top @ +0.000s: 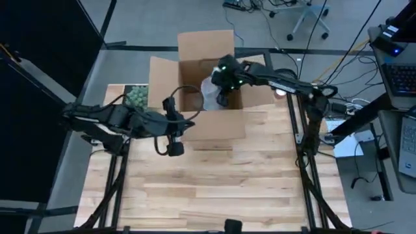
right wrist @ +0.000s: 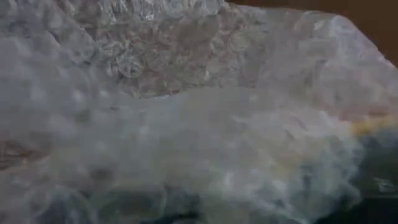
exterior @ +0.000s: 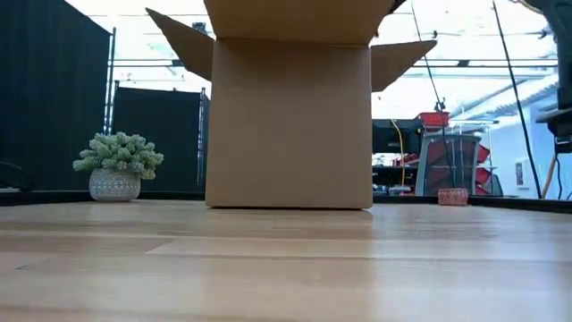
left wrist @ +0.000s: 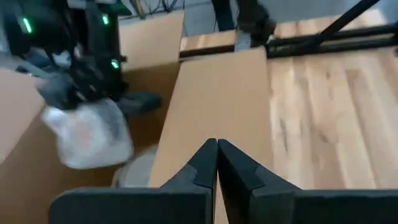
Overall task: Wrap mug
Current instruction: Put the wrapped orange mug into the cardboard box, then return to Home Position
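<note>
- Right tool (top: 220, 96): inside the open cardboard box (top: 224, 125) at the worktop's (top: 214, 188) far edge, grasping the bubble-wrapped mug (top: 212, 94).
- Left tool (top: 175, 149): clenched, empty, outside the box's near wall.
- Potted plant (top: 136, 97): far-left corner.

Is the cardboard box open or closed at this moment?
Open. In the high view the cardboard box has its flaps spread outward, and the right tool holds a bubble-wrapped bundle over its inside.

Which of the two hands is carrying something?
The right hand, over the open cardboard box, holds a bubble-wrapped bundle; the left hand is shut and empty.
</note>
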Controlling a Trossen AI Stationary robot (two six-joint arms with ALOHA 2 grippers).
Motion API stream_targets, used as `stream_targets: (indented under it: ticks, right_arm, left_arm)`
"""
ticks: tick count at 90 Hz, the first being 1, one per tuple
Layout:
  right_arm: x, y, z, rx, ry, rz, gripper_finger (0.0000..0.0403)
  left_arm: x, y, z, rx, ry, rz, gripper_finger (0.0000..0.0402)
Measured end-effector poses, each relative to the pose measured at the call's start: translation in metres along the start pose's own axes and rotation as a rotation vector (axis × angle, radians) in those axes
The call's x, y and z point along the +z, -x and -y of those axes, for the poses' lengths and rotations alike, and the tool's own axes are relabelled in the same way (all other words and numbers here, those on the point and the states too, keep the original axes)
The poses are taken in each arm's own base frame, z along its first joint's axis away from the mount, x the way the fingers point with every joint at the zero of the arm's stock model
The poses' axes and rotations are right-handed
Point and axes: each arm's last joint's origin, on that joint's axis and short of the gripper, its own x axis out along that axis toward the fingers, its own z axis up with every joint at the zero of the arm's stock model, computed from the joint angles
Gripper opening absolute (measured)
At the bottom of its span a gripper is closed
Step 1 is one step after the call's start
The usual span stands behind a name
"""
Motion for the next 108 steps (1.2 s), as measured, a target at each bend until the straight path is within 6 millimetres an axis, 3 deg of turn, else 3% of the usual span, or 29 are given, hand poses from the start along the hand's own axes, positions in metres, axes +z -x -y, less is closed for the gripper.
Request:
stream_targets:
  ticks: [18,26,42,61,72,83,108]
  right_arm:
    - [-0.007,-0.032,0.005,-0.001,-0.017,-0.078,0.0027]
    - [-0.01,-0.036,0.007,-0.039,-0.041,-0.111,0.0034]
    - [-0.012,-0.043,0.005,-0.032,-0.173,-0.119,0.0089]
    - [-0.01,-0.036,0.004,-0.037,-0.148,-0.108,0.0167]
    - [-0.005,-0.014,0.002,-0.047,-0.131,-0.061,0.0211]
    - [0.002,0.021,-0.001,-0.069,-0.111,0.02,0.0245]
    - [0.002,0.14,-0.021,-0.142,-0.063,0.267,0.0263]
  left_arm:
    - [-0.01,-0.011,0.002,0.007,0.034,-0.045,0.0]
    - [-0.012,-0.013,0.003,0.006,0.034,-0.052,0.0]
    - [-0.011,-0.014,0.004,0.003,0.04,-0.038,0.0]
    - [-0.012,-0.014,0.004,0.004,0.04,-0.039,0.0]
    - [-0.012,-0.014,0.004,0.004,0.039,-0.041,0.0]
    - [-0.012,-0.014,0.004,0.004,0.038,-0.042,0.0]
    - [-0.011,-0.014,0.004,0.004,0.068,-0.033,0.0]
